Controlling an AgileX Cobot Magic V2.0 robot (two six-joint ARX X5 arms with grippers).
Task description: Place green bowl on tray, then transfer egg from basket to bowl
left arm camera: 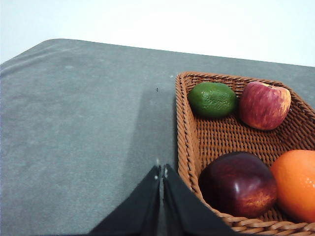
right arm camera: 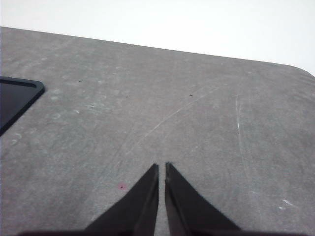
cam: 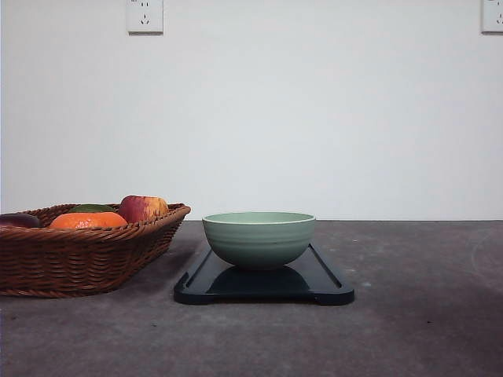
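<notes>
While both arms hang back from the work, the bowl step looks finished. Nearest the camera in the front view is bare grey table (cam: 409,330). Next comes the tray (cam: 330,292), dark and flat, lying centre. On it stands the bowl (cam: 259,238), pale green, upright, resting squarely on the tray's middle. Nothing can be seen inside it from this low angle.

To the left, just beside the tray but not touching it, sits the basket (cam: 78,263), brown wicker. Over its rim show an orange (cam: 88,221), a red apple (cam: 143,208), a green fruit (cam: 91,208) and the edge of a dark purple fruit (cam: 19,221). Behind everything is a plain white wall (cam: 314,118) with two sockets.

From the left wrist camera, the left gripper (left arm camera: 161,172) has its jaws pressed together, holding nothing, poised above the table just outside the basket's wall. The same four fruits lie inside. No egg is visible in the part of the basket shown.

From the right wrist camera, the right gripper (right arm camera: 161,167) is likewise closed and empty, over bare table, with a tray corner off to one side.

My judgement: the egg transfer is still to come. The next move calls for finding the egg, opening the left jaws, and reaching in past the fruit with a gentle grip.
</notes>
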